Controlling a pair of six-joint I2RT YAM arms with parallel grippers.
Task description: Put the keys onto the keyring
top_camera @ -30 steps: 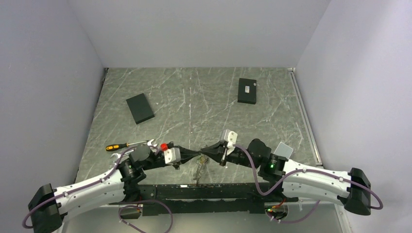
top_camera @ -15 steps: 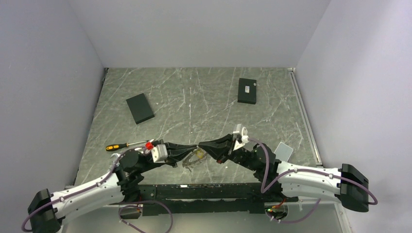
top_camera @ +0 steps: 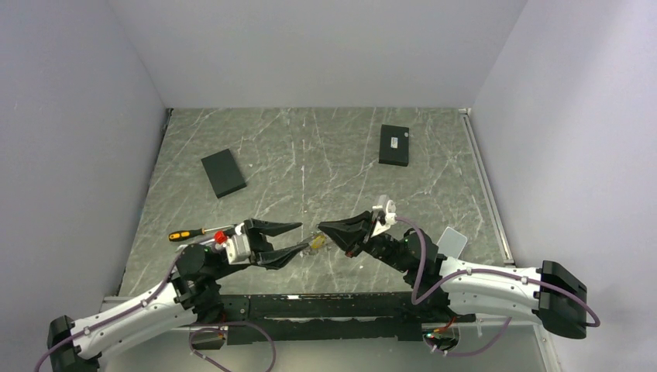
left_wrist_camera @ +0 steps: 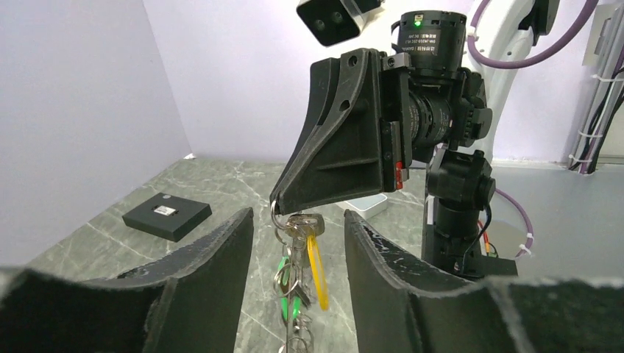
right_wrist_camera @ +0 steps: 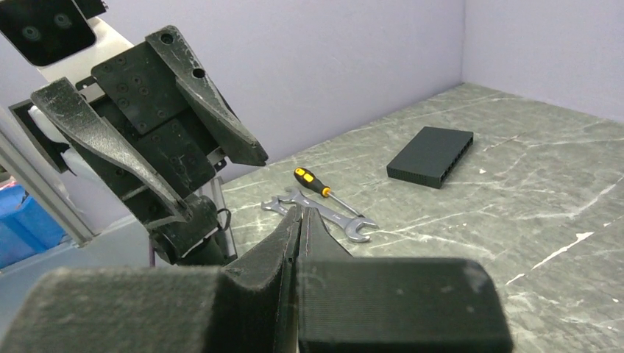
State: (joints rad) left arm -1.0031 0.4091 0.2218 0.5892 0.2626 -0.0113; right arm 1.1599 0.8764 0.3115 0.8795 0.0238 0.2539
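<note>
The keyring [left_wrist_camera: 279, 218], its keys [left_wrist_camera: 316, 263] dangling, is being pinched above the counter [top_camera: 310, 155] by the right claw [left_wrist_camera: 277, 205], just in front of the spread left claw [top_camera: 306, 235]. If gripped off-centre, the ring is probably being knocked loose and dropped.

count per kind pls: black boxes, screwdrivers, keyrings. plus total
black boxes: 2
screwdriver: 1
keyring: 1, hanging from the right gripper
total: 4
</note>
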